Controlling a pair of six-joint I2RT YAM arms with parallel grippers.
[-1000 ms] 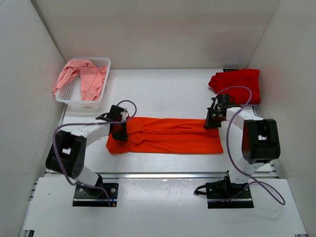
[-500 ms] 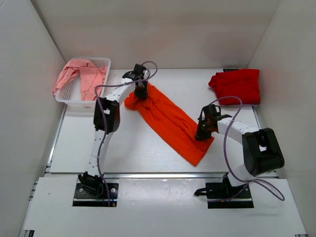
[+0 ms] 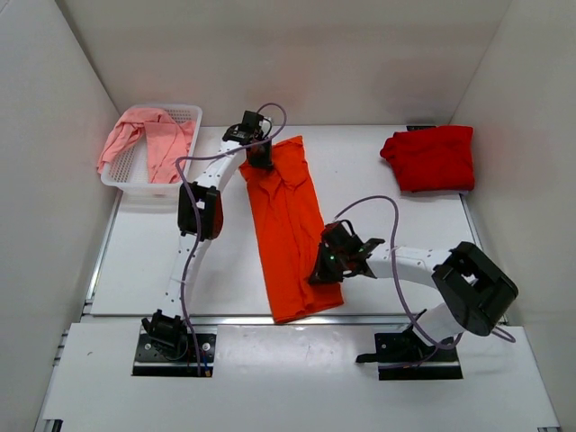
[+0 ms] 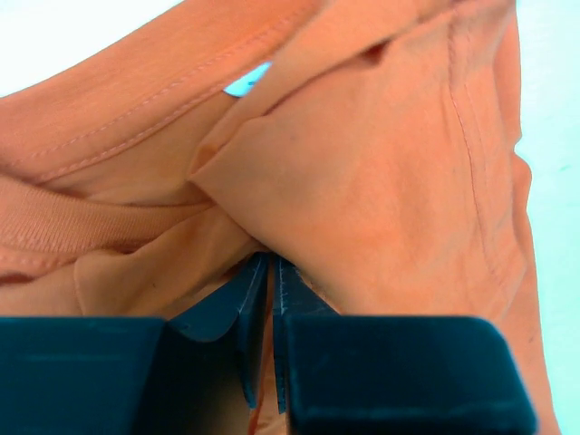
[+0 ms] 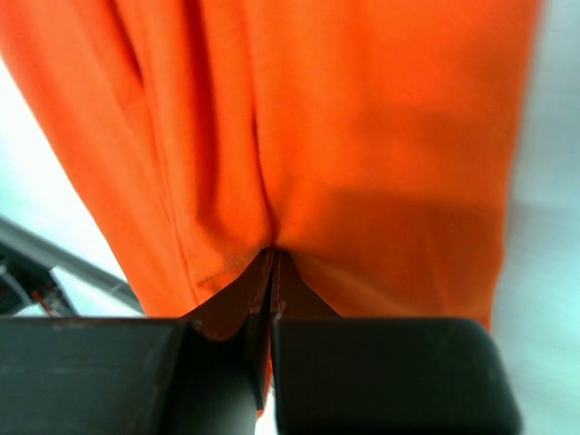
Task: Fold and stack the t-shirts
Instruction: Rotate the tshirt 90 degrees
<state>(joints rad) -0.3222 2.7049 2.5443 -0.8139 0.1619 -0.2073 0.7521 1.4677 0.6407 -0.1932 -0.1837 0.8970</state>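
Bases of the two arms sit at the near edge of the surface (image 3: 135, 261). Just beyond them lies the near end of the orange t-shirt (image 3: 286, 225), which reaches the near edge. This shirt is stretched in a long narrow band, running from near to far and leaning a little to the left at its far end.

The right end effector (image 3: 322, 269) is on the right side of the band, close to the near end. In the right wrist view its fingers (image 5: 234, 310) are pressed together with a fold of orange cloth pinched between them. The purple cable (image 3: 382, 207) of this arm arches over the bare surface to the right of the shirt.

The left arm reaches far along the left side of the band. The left end effector (image 3: 261, 160) is at the far end of the shirt, and the left wrist view shows it nearly closed, gripping bunched cloth beside the collar seam.

Further back, at the far right, the red t-shirt (image 3: 430, 157) lies folded, well apart from the orange one. At the far left stands a white basket (image 3: 193, 115) with the pink t-shirt (image 3: 148, 142) hanging over its rim.
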